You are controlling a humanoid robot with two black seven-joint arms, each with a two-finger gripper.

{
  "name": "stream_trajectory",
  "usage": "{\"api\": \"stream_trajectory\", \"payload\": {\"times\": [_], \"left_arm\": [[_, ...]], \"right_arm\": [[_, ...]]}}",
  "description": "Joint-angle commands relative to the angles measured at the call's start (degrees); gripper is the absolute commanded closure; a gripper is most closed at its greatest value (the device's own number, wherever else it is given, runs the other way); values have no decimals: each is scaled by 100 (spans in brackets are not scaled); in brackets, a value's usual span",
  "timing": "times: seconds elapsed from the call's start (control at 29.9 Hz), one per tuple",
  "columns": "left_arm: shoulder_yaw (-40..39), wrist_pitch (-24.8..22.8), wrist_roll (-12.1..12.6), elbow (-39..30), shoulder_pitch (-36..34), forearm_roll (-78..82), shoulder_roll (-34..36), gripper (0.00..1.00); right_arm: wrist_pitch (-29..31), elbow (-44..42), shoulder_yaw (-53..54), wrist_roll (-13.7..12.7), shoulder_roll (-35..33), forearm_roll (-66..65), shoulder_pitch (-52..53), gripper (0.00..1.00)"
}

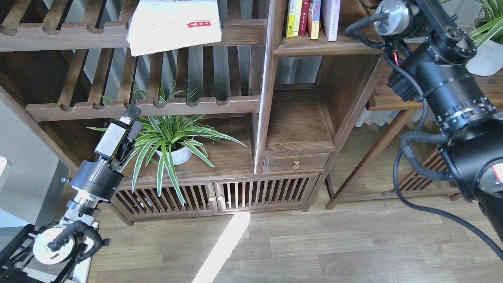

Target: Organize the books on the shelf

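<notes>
Five upright paperback books [310, 17] stand on your dark walnut plank shelf [314, 49] at one o'clock; one large white book [175, 25] lies on the slatted rack at eleven. Your left tool [127, 127], at eight o'clock, holds nothing, gap unclear; right tool unseen.

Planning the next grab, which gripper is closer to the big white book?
Left. The left gripper sits below the big white book; the right arm's gripper is out of view.

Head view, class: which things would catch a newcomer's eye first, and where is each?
The large white book lies flat, overhanging the slatted rack at top centre. Below it, a striped green plant spreads over the low cabinet, beside the left gripper. Upper right, a row of upright books stands on the shelf.
</notes>
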Motion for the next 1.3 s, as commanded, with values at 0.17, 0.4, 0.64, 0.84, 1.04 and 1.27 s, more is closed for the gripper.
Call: {"api": "stream_trajectory", "payload": {"times": [0.17, 0.4, 0.64, 0.84, 1.04, 1.27], "left_arm": [[0, 0, 0, -9, -18, 0, 0, 1], [-62, 0, 18, 0, -79, 0, 9, 1], [-62, 0, 35, 0, -88, 0, 18, 1], [-53, 0, 44, 0, -159, 9, 9, 1], [-79, 0, 26, 17, -246, 9, 0, 2], [-308, 0, 26, -9, -325, -18, 9, 2]], "right_arm": [[-9, 1231, -7, -544, -382, 310, -252, 47], [-9, 1821, 10, -702, -646, 319, -673, 33], [-79, 2471, 353, -930, -778, 327, -1131, 20], [-79, 3016, 634, -1080, -778, 389, -1394, 9], [-9, 3491, 854, -1115, -822, 407, -1693, 5], [1147, 3975, 1239, -1123, -822, 433, -2536, 0]]}}
